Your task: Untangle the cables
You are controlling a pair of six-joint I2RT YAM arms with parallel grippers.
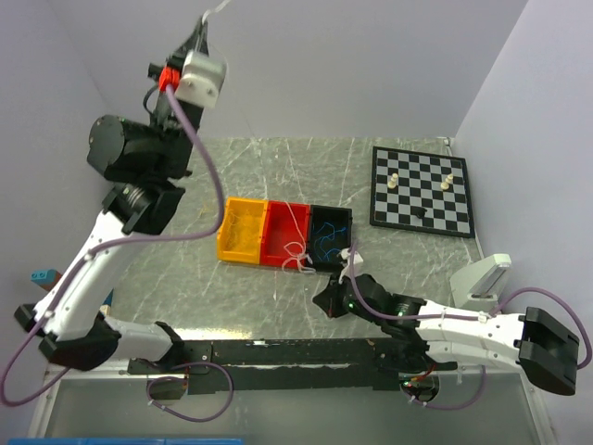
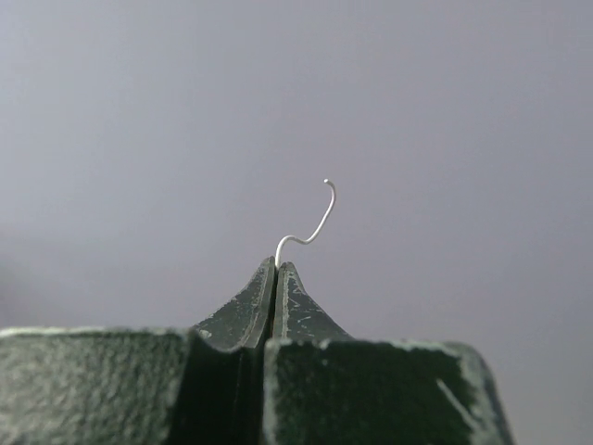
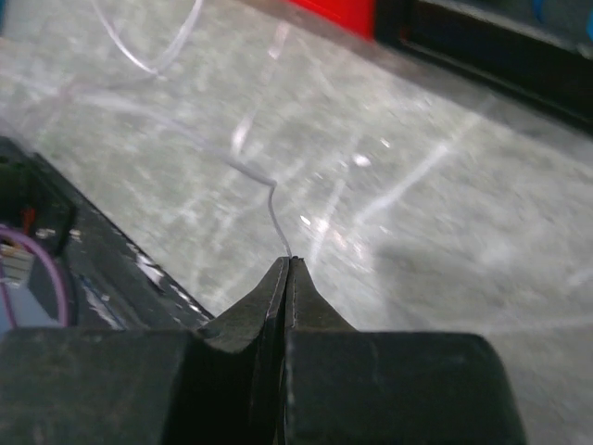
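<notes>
Pinching the white cable with jaws closed, the left gripper hangs high above the red bin, the right gripper just in front; the cable's knot hangs in the air between the grippers.

Glossy plastic bins on smooth marbled table; rough matt-black left end effector.
</notes>
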